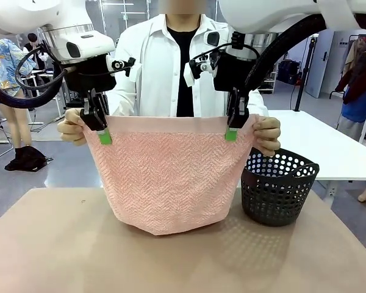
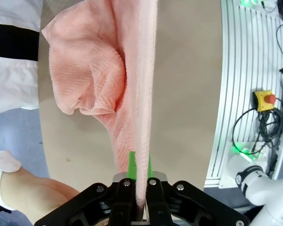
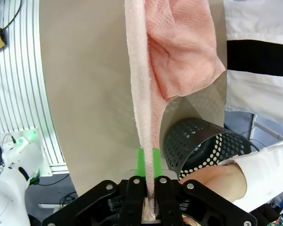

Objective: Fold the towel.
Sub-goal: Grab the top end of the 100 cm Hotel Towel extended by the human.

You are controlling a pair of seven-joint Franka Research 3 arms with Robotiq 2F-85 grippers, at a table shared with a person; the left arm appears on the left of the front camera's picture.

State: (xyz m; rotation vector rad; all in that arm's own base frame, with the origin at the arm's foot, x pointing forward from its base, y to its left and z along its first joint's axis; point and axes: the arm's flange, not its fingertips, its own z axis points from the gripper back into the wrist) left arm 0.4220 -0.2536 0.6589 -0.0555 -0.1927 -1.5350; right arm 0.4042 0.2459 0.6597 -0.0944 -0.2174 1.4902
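Observation:
The salmon-pink towel (image 1: 171,177) hangs spread above the table, its lower fold resting on the tabletop. My left gripper (image 1: 103,135) is shut on the towel's top edge near its left corner, and my right gripper (image 1: 232,133) is shut on the top edge near its right corner. A person's hands (image 1: 73,129) hold both outer corners just beside my fingers. In the left wrist view the towel (image 2: 132,94) runs edge-on between the green pads (image 2: 131,165) of my left gripper (image 2: 139,165). The right wrist view shows the towel (image 3: 146,94) pinched by my right gripper (image 3: 147,162) the same way.
A black perforated basket (image 1: 277,189) stands on the table right of the towel, close under the person's hand (image 1: 267,135). The brown tabletop (image 1: 61,244) lies in front. A white table (image 1: 329,146) stands behind on the right.

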